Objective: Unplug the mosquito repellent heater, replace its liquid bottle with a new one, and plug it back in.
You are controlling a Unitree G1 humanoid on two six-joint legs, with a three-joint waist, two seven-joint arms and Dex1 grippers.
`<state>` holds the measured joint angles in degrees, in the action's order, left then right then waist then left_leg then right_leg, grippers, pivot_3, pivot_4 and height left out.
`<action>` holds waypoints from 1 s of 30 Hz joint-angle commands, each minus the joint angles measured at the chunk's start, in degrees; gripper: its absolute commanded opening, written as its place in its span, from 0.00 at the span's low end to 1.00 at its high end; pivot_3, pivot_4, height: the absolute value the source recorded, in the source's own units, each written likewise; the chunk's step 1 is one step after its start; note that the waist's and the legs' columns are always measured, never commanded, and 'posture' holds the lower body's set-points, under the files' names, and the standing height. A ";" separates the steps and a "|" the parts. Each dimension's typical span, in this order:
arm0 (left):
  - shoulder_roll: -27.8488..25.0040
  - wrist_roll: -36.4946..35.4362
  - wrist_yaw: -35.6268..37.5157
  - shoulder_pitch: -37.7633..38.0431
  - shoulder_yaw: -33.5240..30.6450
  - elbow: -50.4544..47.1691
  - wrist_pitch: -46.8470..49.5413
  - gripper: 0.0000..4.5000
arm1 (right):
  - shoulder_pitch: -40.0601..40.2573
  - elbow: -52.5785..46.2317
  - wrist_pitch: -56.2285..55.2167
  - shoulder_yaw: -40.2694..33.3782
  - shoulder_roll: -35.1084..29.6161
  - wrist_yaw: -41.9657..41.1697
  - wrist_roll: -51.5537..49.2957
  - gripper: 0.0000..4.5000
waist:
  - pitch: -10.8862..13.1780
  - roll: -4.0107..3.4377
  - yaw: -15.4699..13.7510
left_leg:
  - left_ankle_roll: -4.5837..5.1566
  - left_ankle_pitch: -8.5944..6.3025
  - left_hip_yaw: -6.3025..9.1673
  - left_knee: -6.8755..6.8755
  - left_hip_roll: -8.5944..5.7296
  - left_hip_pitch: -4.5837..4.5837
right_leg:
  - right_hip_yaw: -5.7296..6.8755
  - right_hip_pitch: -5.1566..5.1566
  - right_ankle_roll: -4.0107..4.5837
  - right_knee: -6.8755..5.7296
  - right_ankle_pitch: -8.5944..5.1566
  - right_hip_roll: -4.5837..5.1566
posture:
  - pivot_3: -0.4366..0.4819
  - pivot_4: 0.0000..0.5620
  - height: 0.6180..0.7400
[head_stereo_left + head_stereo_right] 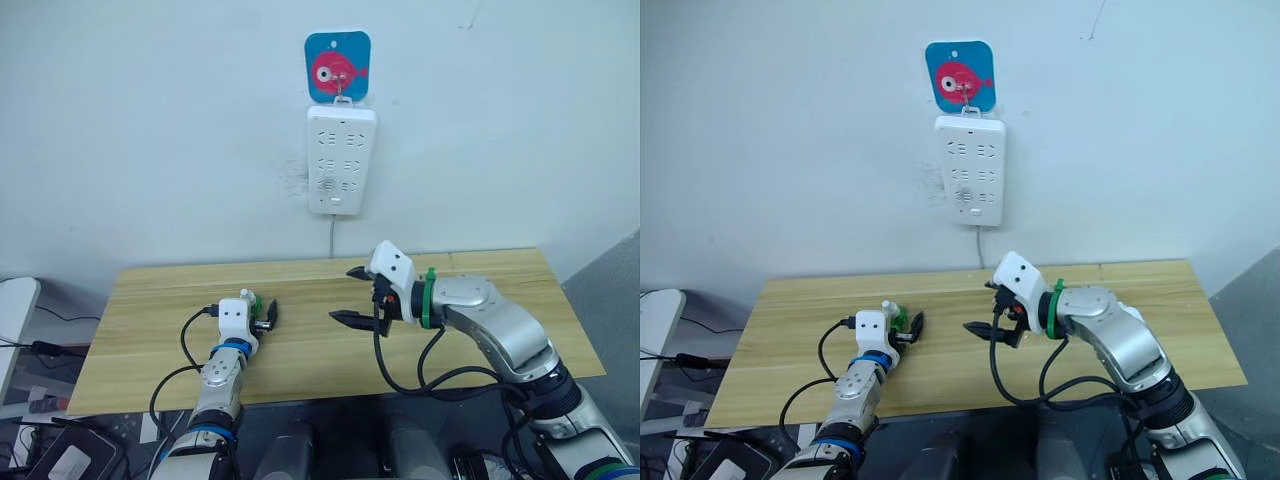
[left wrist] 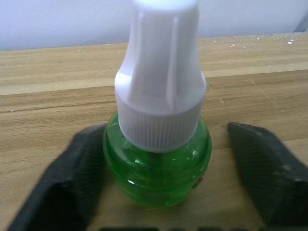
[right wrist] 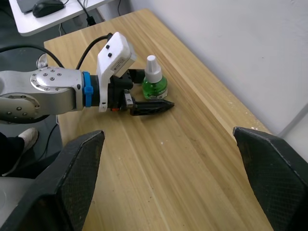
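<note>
Over wooden table [image 1: 320,345], left gripper [image 3: 147,91] brackets green bottle [image 3: 154,82] loosely; right gripper [image 1: 352,294] hovers wide.

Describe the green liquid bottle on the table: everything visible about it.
The green bottle is small and rounded, of clear green plastic with liquid inside, topped by a tall white ribbed cap that tapers upward. It stands upright on the wooden table, toward the robot's left side. The left gripper is open around it: one black finger looks to be against its side, the other stands apart. No heater is attached to it.
</note>
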<state>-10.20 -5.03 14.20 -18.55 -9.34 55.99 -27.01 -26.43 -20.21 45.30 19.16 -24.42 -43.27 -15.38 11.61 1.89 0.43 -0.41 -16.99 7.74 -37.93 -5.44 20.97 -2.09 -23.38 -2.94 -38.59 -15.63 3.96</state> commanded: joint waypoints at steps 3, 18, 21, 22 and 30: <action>0.37 0.77 -0.77 2.15 0.59 -1.35 -0.48 0.50 | -1.21 -0.98 -1.00 -1.10 1.33 0.85 -0.74 1.00 | 0.00 0.00 -0.01 | -0.02 0.00 -0.01 0.00 -0.01 0.00 | 0.00 -0.01 0.00 0.01 0.00 0.00 | 0.45 0.38 1.00; -13.42 -8.57 43.84 0.36 17.24 -39.36 27.97 0.50 | 1.21 12.23 -16.17 -1.83 2.96 -4.36 -1.10 1.00 | -0.13 0.00 -0.08 | -0.25 0.13 -0.06 -0.02 -0.01 0.16 | 0.02 -0.19 0.00 -0.05 0.01 -0.03 | 0.53 0.24 1.00; -15.74 -8.19 48.75 -0.93 20.22 -43.77 30.01 0.50 | 0.48 12.95 -16.73 -2.68 5.07 -4.36 -1.93 1.00 | -0.19 -0.01 0.12 | -0.31 0.14 -0.11 -0.01 0.04 0.16 | 0.00 -0.32 0.01 -0.15 0.02 -0.03 | 0.52 0.21 1.00; -15.98 -8.18 49.65 -1.33 20.84 -44.68 30.51 0.50 | 0.58 12.71 -16.60 -3.04 5.57 -4.43 -2.37 1.00 | -0.21 0.00 0.06 | -0.34 0.16 -0.12 -0.01 0.03 0.17 | 0.01 -0.39 0.02 -0.21 0.02 -0.03 | 0.52 0.20 1.00; -16.05 -7.97 52.60 -3.74 21.92 -45.73 32.01 0.50 | 2.45 10.77 -16.66 -2.44 5.96 -4.40 -2.15 1.00 | -0.56 0.02 -0.20 | -0.41 0.20 -0.14 -0.04 0.02 0.23 | 0.00 -0.46 0.03 -0.23 0.03 -0.03 | 0.49 0.17 1.00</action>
<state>-26.22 -12.64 65.99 -21.38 12.17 12.06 4.99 -24.33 -6.76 29.47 16.93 -18.46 -47.31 -16.99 11.05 1.91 0.23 -0.81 -16.79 7.59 -37.96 -5.41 21.20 -2.09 -23.85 -2.90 -38.83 -15.61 3.93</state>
